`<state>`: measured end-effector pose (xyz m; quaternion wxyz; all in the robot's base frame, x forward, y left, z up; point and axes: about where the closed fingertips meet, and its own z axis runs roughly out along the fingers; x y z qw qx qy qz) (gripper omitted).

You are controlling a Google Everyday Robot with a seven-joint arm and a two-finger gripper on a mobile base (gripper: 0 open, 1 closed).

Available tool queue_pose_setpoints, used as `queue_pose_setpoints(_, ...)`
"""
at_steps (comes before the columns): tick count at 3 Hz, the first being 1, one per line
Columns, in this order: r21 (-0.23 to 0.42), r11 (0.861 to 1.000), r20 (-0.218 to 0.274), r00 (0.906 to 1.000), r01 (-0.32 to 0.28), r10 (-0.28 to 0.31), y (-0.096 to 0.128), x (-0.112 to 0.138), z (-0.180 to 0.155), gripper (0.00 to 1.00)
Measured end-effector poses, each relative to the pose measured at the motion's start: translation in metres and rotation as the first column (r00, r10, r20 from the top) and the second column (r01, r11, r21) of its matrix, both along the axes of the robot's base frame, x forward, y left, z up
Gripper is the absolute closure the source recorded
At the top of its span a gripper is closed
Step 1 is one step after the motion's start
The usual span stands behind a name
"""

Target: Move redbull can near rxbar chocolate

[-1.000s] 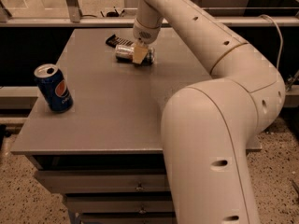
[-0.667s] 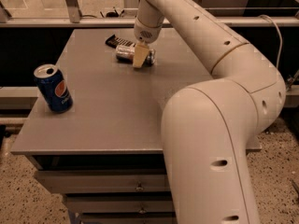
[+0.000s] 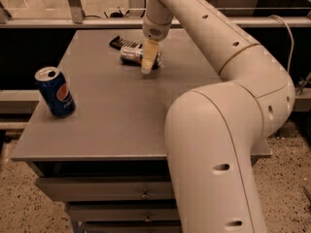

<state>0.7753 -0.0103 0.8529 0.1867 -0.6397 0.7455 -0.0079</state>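
The gripper (image 3: 149, 62) hung down over the far part of the table (image 3: 112, 125), with its pale end low, right by the table top. It was in front of the right end of the redbull can (image 3: 132, 56) and hid a bit of it. I could not tell how wide the gripper was open, or if it had hold of the can at all. The redbull can lay on its side, with its long side going left to right. Just behind the can, a little to the left, lay the rxbar chocolate (image 3: 122, 43), flat in its black wrapper. The can and the bar were very close, and it was hard to tell if they touched. Both were near the back edge of the grey table. The big white arm (image 3: 228, 57) came up from the bottom right, bent high on the right side, and reached back over the table to the gripper. Near the front left corner of the table, a blue Pepsi can (image 3: 56, 92) stood upright with its silver top showing. It was well apart from the other two things. Under the table top were grey drawers (image 3: 112, 191) with small knobs. The floor (image 3: 19, 198) beside the table was speckled. A thin grey cable (image 3: 287, 33) hung behind the arm on the right.
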Motion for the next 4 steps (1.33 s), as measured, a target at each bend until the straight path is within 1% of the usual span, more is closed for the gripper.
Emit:
queue_pose_setpoints(1,0.002,1.0,0.022,0.9995,0.022,-0.022,-0.014,0.005,0.009,0.0)
queue_pose_setpoints(2,0.237,0.966,0.025,0.9934,0.103,-0.112,-0.065,-0.02,0.052,0.0)
queue_pose_setpoints(3,0.364,0.92,0.0,0.988,0.144,-0.155,-0.098,-0.041,0.068,0.0)
queue_pose_setpoints(4,0.38,0.912,-0.008,0.9861,0.156,-0.166,-0.109,-0.045,0.068,0.0)
